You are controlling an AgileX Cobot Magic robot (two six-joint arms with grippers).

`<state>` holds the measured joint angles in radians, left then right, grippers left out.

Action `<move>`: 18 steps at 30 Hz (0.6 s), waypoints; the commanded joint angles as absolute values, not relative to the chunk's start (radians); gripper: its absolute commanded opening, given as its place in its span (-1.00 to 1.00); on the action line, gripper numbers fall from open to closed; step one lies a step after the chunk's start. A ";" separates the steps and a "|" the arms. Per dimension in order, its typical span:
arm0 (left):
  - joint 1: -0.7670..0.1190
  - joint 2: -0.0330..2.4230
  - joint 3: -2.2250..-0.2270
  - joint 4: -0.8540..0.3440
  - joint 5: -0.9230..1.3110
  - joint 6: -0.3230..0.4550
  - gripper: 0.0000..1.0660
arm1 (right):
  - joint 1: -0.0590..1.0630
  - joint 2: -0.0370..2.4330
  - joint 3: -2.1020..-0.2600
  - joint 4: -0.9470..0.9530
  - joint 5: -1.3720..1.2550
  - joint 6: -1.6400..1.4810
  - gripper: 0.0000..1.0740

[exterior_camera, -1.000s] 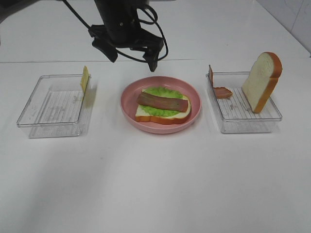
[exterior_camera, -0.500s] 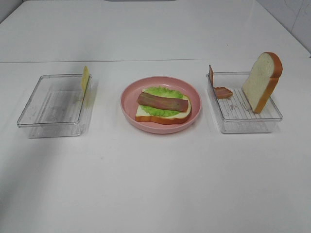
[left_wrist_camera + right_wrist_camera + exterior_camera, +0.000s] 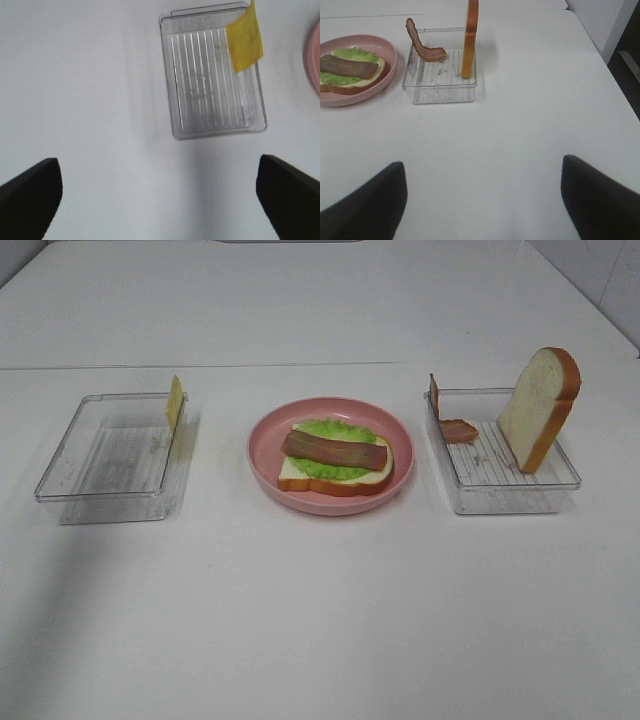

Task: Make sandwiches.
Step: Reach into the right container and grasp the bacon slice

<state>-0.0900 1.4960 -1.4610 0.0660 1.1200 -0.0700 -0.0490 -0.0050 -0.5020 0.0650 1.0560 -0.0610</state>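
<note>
– Since the sandwich (image 3: 335,468) on the pink plate (image 3: 330,508) has only a bottom bread slice (image 3: 340,484), lettuce (image 3: 322,429) and one bacon strip (image 3: 335,450) so far, which layer would you fetch?
– The cheese slice (image 3: 175,402), I'd judge. It leans upright on the wall of the left tray (image 3: 110,505) nearest the plate, its top edge poking above the rim.
– Which arm?
– The left gripper (image 3: 160,200). Its wrist view looks down on that tray from well off, fingers spread wide with nothing between them. The right gripper (image 3: 482,205) is spread and empty too, back from the right tray (image 3: 510,498), where a spare bacon strip (image 3: 458,430) and the upright top bread slice (image 3: 540,405) wait.
– How to take the cheese well?
– Come down from above, wrist turned so the fingers straddle the thin sheet face to face, and pinch the free upper edge. The clear wall beside it is easy to clip, so stay high.
– And placing?
– Lay it flat over the bacon, centred on the bread, and let go low; a sheet that light may cling to a pad or slide off
</note>
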 commanded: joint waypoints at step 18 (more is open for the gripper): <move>-0.094 0.293 -0.684 0.146 1.022 -0.047 0.92 | -0.052 -0.025 -0.504 0.036 1.046 0.040 0.42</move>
